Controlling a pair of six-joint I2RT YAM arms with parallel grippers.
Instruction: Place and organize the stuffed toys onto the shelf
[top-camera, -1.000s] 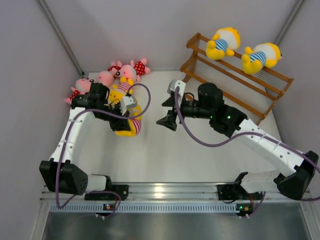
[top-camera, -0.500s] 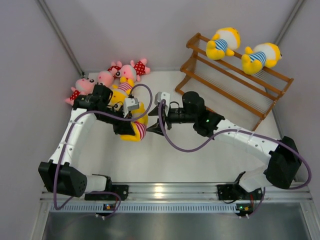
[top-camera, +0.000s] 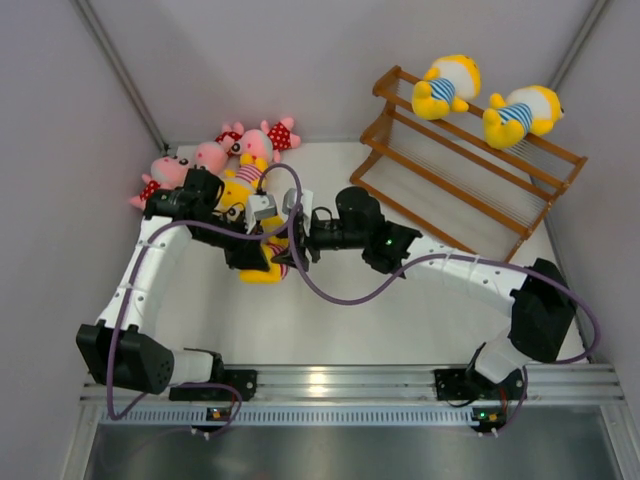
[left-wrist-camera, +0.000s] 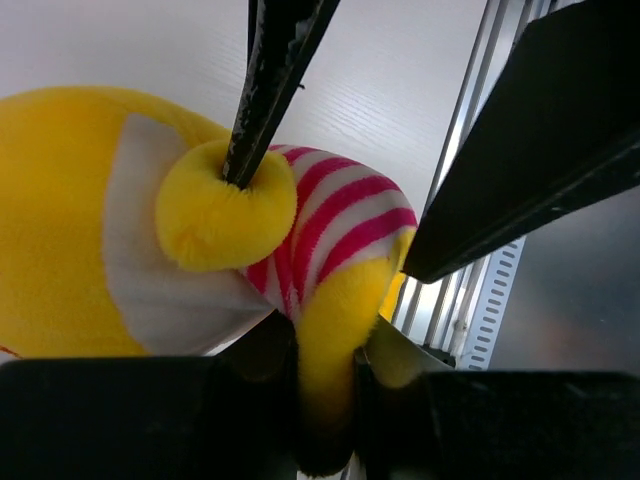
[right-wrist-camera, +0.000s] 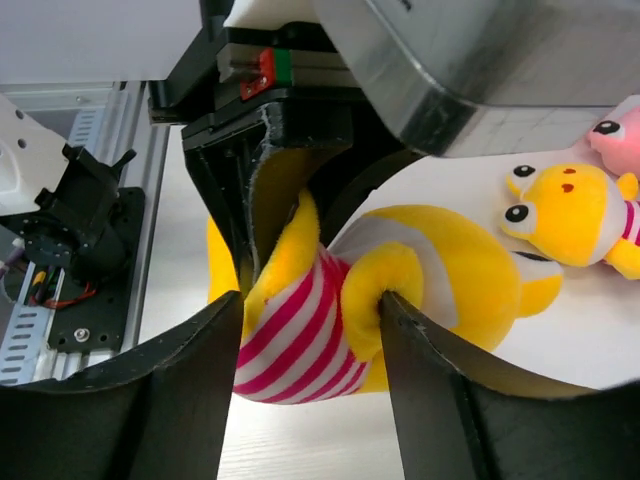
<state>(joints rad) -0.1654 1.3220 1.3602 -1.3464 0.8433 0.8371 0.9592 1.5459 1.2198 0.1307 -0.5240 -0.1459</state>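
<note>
The right fingers (right-wrist-camera: 430, 400) swung to centre-left, open astride the toy (right-wrist-camera: 300, 345) left fingers (left-wrist-camera: 140, 420) grip; early release could drop it.

Robot laboratory cell.
White bench (top-camera: 330, 335) walled by plain grey panels (top-camera: 300, 60) beyond the fingers (right-wrist-camera: 150, 400); aluminium mounting rail (top-camera: 350, 381) on their near side, arm bases (top-camera: 468, 384) bolted along it.

My counter (top-camera: 340, 320) | upper left: pink stuffed toys (top-camera: 211, 156) lying on it | upper right: shelf (top-camera: 452, 186) standing on it, two yellow stuffed toys (top-camera: 446, 86) on top tier
</note>
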